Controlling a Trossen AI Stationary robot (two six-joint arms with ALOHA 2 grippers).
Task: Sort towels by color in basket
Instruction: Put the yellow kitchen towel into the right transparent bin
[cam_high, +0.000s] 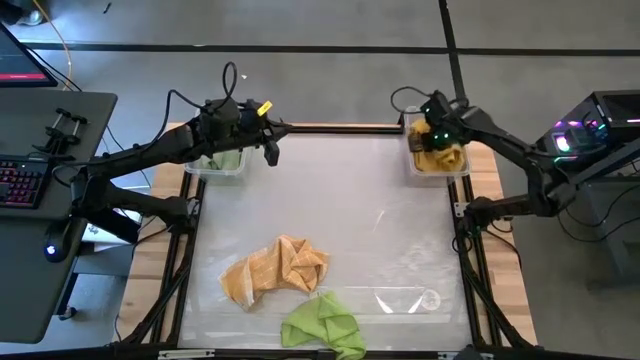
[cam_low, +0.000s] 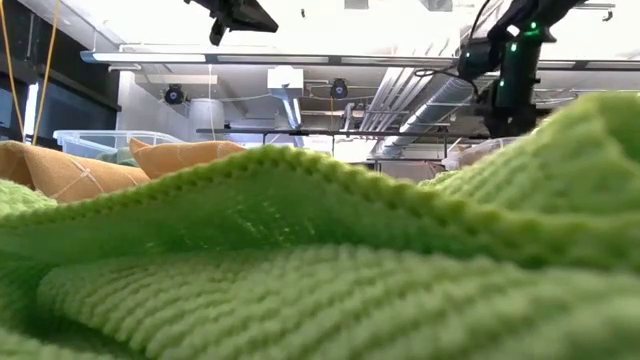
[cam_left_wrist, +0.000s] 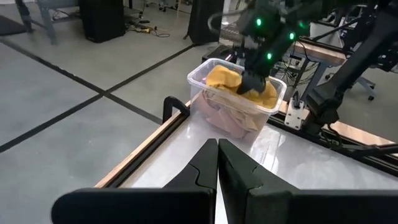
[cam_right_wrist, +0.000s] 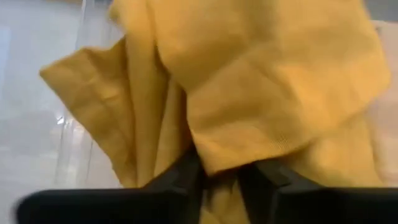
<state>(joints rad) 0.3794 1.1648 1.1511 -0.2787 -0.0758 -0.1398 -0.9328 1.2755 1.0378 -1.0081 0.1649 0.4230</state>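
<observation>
My right gripper (cam_high: 437, 143) is down in the clear bin (cam_high: 462, 168) at the table's far right corner, shut on a mustard yellow towel (cam_right_wrist: 261, 81). In the left wrist view that towel (cam_left_wrist: 221, 78) lies on a dusty pink towel (cam_left_wrist: 227, 118) in the same bin. My left gripper (cam_left_wrist: 217, 158) is shut and empty, hovering beside the far left bin (cam_high: 215, 165), which holds green cloth. An orange-tan towel (cam_high: 275, 270) and a lime green towel (cam_high: 325, 325) lie crumpled on the table near its front edge. My right gripper pinches a fold of the mustard yellow towel (cam_right_wrist: 217, 158) between its two fingers (cam_right_wrist: 183, 177), coming from above and pointing down into the bin. The cloth bunches slack around the fingers and rests on the pink towel below.
The two clear bins stand at the table's far corners. A raised frame rail (cam_left_wrist: 174, 109) borders the table. In the low view the lime green towel (cam_low: 300, 260) fills the foreground and the orange-tan one (cam_low: 80, 175) sits behind it. A desk with a keyboard (cam_high: 25, 180) stands left of the table.
</observation>
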